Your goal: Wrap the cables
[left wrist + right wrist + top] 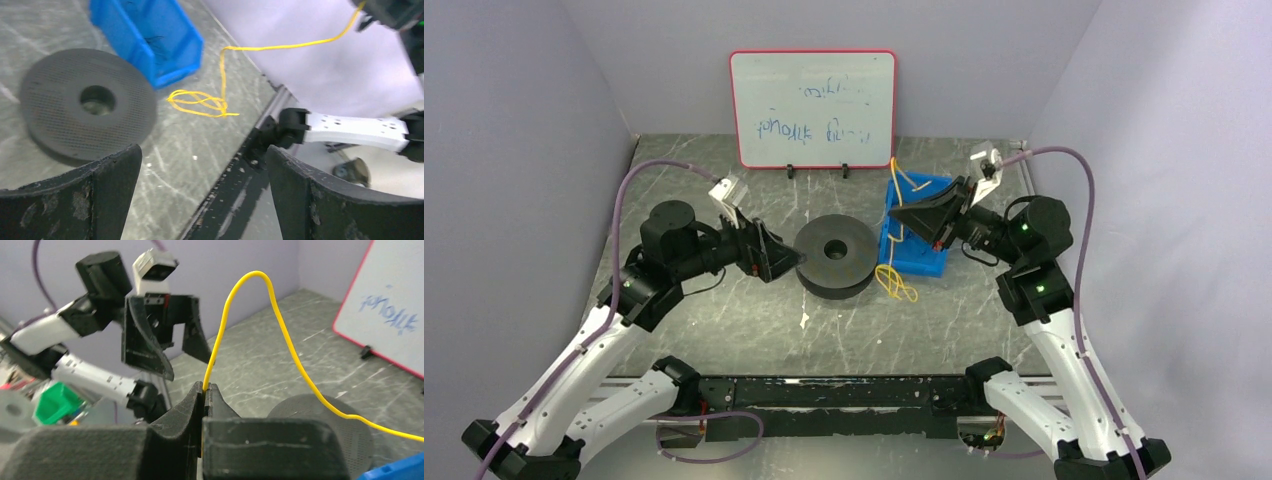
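- Cable (pixel 260 277): thin yellow strand. One part is pinched in the right claw (pixel 205 387) and arches up from it. Loose loops hang in the air near the blue bin (pixel 924 262).
- Right claw: closed tight on the cable, held over the bin.
- Left claw (pixel 201 152): jaws wide apart, empty, beside the black spool (pixel 859 262).
- Progress: judged early. Nothing is wound round the spool, so all wrapping remains.
- Views: only the right wrist shows the pinch; the left wrist shows the loops plainest.

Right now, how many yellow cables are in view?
1 cable, I think: pinched in the right hand, looped above the table near the blue bin. Others may hide in the bin.
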Robot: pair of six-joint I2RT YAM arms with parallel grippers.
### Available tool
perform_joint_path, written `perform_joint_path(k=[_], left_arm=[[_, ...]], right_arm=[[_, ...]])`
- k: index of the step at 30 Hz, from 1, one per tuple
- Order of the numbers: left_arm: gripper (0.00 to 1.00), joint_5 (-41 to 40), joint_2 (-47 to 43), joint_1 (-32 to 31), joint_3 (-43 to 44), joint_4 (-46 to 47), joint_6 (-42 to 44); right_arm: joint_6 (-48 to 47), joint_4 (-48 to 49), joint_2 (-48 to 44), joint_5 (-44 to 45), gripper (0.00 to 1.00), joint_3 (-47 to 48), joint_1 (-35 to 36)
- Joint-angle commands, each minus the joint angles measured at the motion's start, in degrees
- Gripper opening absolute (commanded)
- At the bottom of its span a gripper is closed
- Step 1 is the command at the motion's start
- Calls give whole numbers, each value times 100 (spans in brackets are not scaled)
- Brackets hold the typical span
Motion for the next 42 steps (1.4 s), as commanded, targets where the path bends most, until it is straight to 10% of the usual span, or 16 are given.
perform_joint_path(k=[1,15,25,42], left_arm=[[98,1249,-8,31,-327,1004,-792],[98,2274,261,-3,-1342,3713,-2817],[97,2651,726,-54,-2051,6550,-4781],[93,2789,1027,-109,-2562,8635,-6057]], right_arm=[[204,788,-157,-1092,0,-350,-1],[362,2234,261,-2038,0,-478,509],[-1290,1595,1048,-2148,0,288,2026],[-2137,1627,1296,-2729,0,284,2690]])
